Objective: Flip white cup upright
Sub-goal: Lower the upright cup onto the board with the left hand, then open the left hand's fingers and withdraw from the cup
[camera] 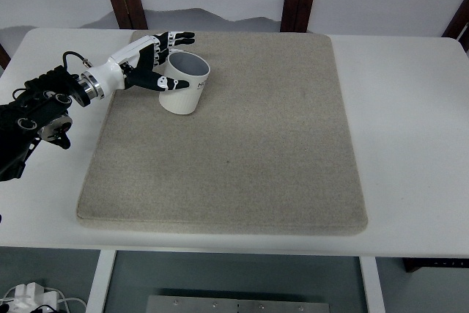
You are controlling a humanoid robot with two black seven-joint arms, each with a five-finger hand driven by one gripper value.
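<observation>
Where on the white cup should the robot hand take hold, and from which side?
Probably the side wall of the white cup, from its left. It leans to the right, not yet upright, and the left robot hand already wraps that wall, fingers reaching behind the rim.

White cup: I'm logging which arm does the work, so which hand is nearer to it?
Left. The left hand is at the white cup, fingers against its left side and rim. The right hand is out of view.
</observation>
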